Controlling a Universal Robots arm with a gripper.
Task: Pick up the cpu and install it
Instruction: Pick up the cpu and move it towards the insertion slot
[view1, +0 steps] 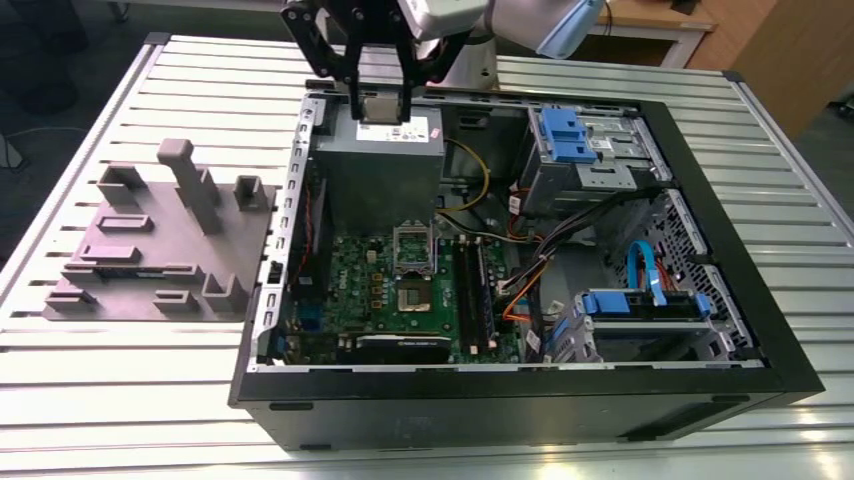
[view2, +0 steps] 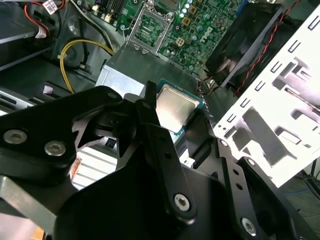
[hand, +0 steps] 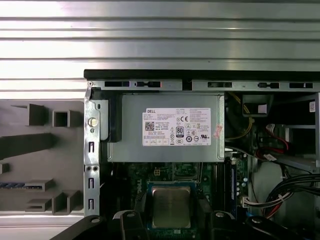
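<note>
The cpu (hand: 171, 205), a small square chip with a silver-grey top, sits between the black fingers of my gripper (hand: 171, 212), which is shut on it. In the second wrist view the cpu (view2: 175, 106) is tilted and pinched at its edges by the gripper (view2: 170, 117). In the exterior view the gripper (view1: 379, 100) hangs with the cpu (view1: 379, 110) over the back of the open computer case, above the power supply (view1: 380, 160). The motherboard's open socket (view1: 415, 293) lies lower in the case; in the second wrist view the socket (view2: 150, 27) is beyond the chip.
A grey plastic fixture (view1: 160, 240) with upright blocks stands on the slatted metal table (view1: 134, 400) at the exterior view's left. Inside the case (view1: 534, 400) are blue drive cages (view1: 574, 135), loose cables (view1: 534, 260) and a fan (view2: 255, 40).
</note>
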